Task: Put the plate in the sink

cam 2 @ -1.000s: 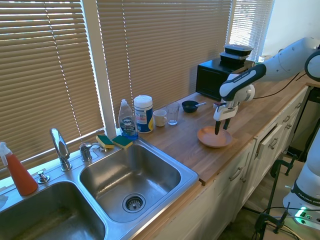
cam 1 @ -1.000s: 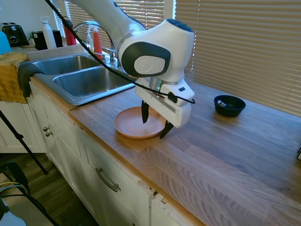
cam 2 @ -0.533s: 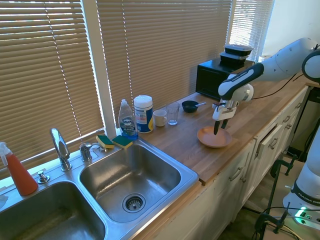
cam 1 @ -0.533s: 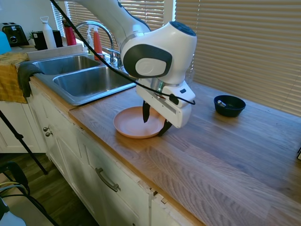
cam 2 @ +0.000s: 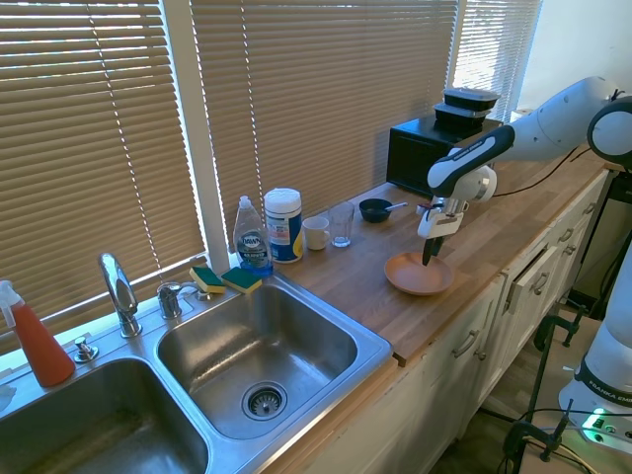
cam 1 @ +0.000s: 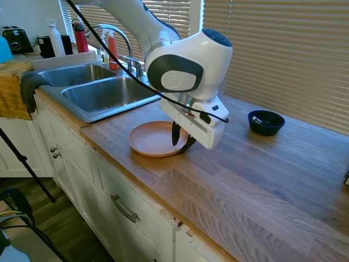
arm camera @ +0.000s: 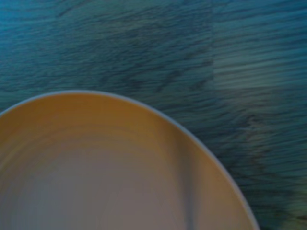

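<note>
The peach-orange plate point(cam 1: 152, 139) point(cam 2: 419, 275) lies on the wooden counter point(cam 1: 262, 174), right of the sink point(cam 1: 103, 95) point(cam 2: 259, 341). My gripper point(cam 1: 181, 141) point(cam 2: 428, 255) points down at the plate's rim on the side away from the sink. Its dark fingers point(cam 1: 175, 134) stand partly open around that rim. The wrist view is filled by the plate point(arm camera: 105, 167) with counter wood beyond it. The steel double-basin sink has a curved faucet point(cam 1: 112, 30) point(cam 2: 118, 286) behind it.
A dark blue bowl point(cam 1: 266, 122) point(cam 2: 375, 209) sits farther back on the counter. Along the window stand a dish soap bottle point(cam 2: 253, 237), a white canister point(cam 2: 282, 225), a mug point(cam 2: 316, 233), a glass point(cam 2: 342, 224) and sponges point(cam 2: 227, 279). A black appliance point(cam 2: 425, 153) stands at the far end.
The fingers have partly closed around the plate's rim. The plate has shifted a little toward the sink with the gripper.
</note>
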